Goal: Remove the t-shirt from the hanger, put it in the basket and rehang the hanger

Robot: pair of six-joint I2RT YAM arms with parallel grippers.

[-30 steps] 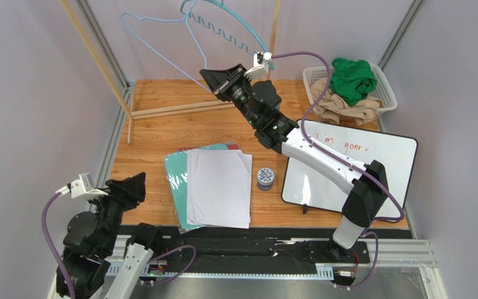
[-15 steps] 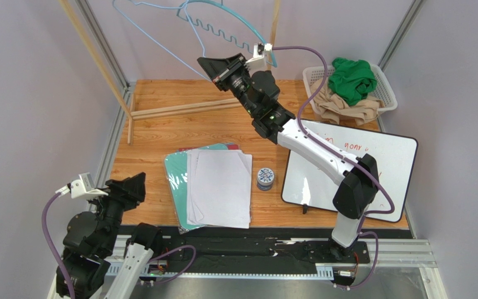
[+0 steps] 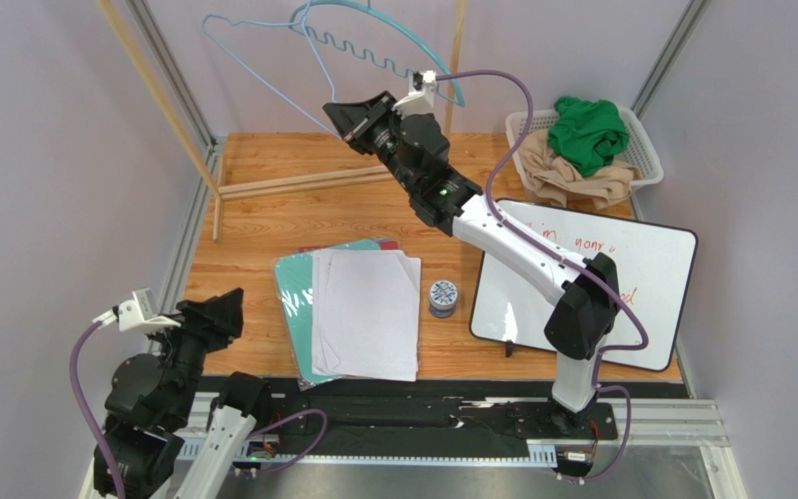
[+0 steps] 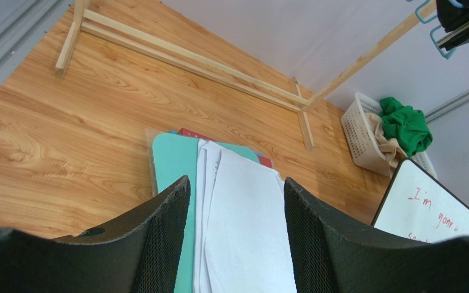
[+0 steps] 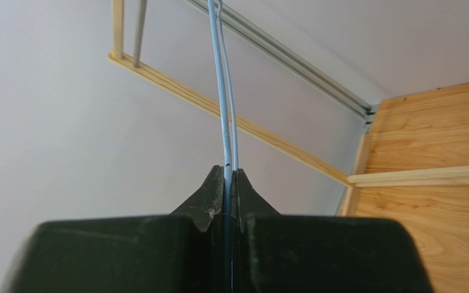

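Note:
My right gripper (image 3: 356, 116) is raised at the back of the table and shut on a thin light-blue wire hanger (image 3: 268, 75). In the right wrist view the jaws (image 5: 229, 174) are pressed together on the wire (image 5: 225, 91), which runs straight up from them. The hanger is bare. A green t-shirt (image 3: 588, 130) lies crumpled in a white basket (image 3: 519, 127) at the back right, on top of a beige garment (image 3: 570, 179); it also shows in the left wrist view (image 4: 408, 125). My left gripper (image 3: 221, 312) is open and empty at the near left (image 4: 237, 189).
A teal hanger with a wavy bar (image 3: 367, 52) hangs at the back. A wooden rack has a slanted post (image 3: 153, 78) and base rail (image 3: 289, 182). A stack of papers and folders (image 3: 367, 312), a small tin (image 3: 442, 296) and a whiteboard (image 3: 591, 281) lie on the table.
My right gripper has moved to the left, carrying the light-blue hanger with it. The left arm has not moved.

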